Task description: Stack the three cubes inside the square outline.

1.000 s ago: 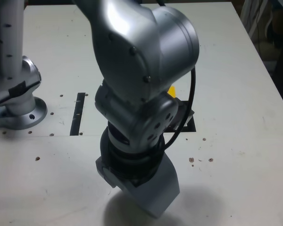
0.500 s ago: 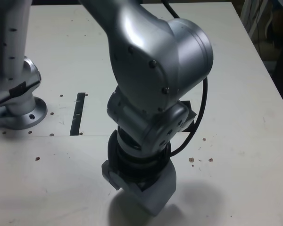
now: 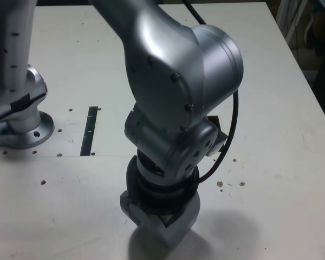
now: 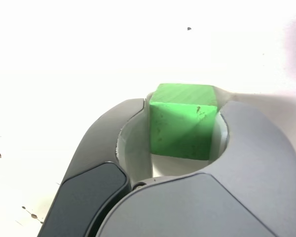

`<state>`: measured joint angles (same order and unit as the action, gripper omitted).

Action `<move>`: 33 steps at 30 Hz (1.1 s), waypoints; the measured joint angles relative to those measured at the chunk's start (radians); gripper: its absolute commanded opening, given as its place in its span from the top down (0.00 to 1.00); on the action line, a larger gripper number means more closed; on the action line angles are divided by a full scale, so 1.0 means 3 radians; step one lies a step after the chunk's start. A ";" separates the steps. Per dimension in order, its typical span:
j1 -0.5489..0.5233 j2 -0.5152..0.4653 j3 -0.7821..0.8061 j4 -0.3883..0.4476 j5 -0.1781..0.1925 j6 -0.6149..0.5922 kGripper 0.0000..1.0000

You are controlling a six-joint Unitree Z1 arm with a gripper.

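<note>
Green cube [image 4: 182, 129] between the gripper's [image 4: 183, 101] jaws

The jaws stand narrowed around the green cube and grip it.

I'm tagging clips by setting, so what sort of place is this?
Probably a robotics lab or workshop: a jointed metal arm, a speckled white tabletop and a black strip marked on it.

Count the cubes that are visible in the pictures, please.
1: the green cube, between the gripper's jaws in the wrist view. Others may be hidden behind the arm in the exterior view.
</note>
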<state>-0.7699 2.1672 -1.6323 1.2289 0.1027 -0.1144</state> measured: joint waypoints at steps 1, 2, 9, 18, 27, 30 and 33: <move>0.0000 -0.0001 -0.0001 0.0000 -0.0001 0.0000 0.89; 0.0000 -0.0003 -0.0003 0.0002 -0.0002 0.0000 0.89; 0.0000 -0.0044 -0.0099 0.0142 0.0003 0.0000 0.90; 0.0125 -0.0268 -0.0748 0.0815 0.0150 0.0022 0.90; 0.0749 -0.0476 -0.1031 0.1262 0.0016 -0.0078 0.90; 0.0935 -0.0551 -0.0928 0.1265 -0.0008 -0.0086 0.90; 0.1264 -0.0590 -0.0713 0.1252 -0.0012 -0.0110 0.90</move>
<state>-0.3908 1.9901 -1.8463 1.6044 0.0991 -0.1476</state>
